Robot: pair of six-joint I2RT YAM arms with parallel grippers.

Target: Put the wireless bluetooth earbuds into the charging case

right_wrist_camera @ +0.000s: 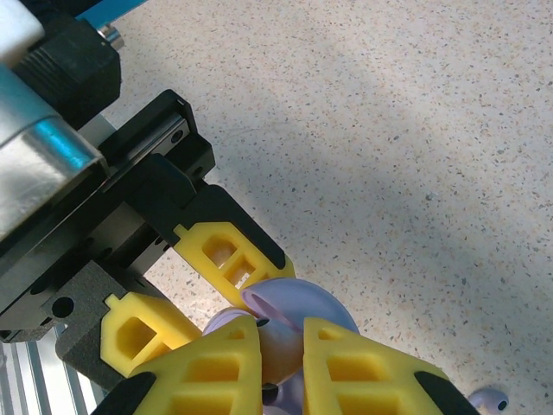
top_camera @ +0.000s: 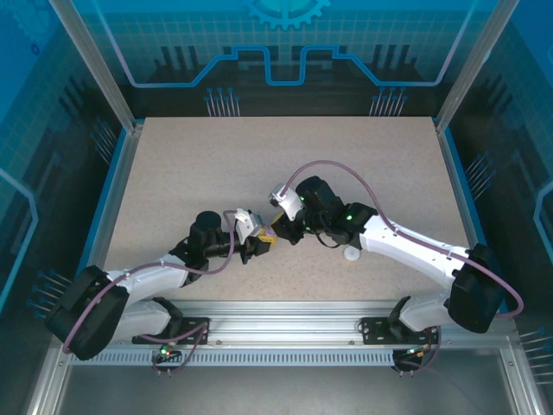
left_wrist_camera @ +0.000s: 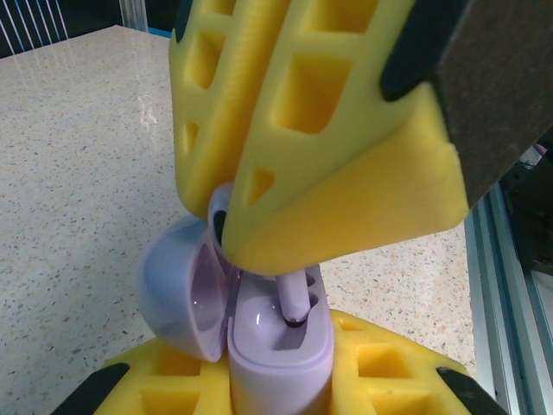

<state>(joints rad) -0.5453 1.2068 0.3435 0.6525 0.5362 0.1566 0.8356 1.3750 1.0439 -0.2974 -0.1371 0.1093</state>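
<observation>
Left wrist view: the left fingers (left_wrist_camera: 376, 372), yellow lattice blocks with square and triangular hollows, are closed snugly on a case (left_wrist_camera: 281, 363). The case is a glossy, pale purple, rounded shell standing between them. Its domed lid (left_wrist_camera: 173, 294) hangs open to the left of the right fingers (left_wrist_camera: 346, 199). Those come down from above, pinched tight on a bud (left_wrist_camera: 295, 298). The bud is smooth and pale purple, its rounded head squeezed between the tips. Its short stem reaches below them into the case's hollow. A second bud (right_wrist_camera: 489, 402) lies on the speckled, matte tabletop (right_wrist_camera: 389, 130), just right of the right fingers. A small white rounded piece (top_camera: 352, 253) sits farther to their right.
</observation>
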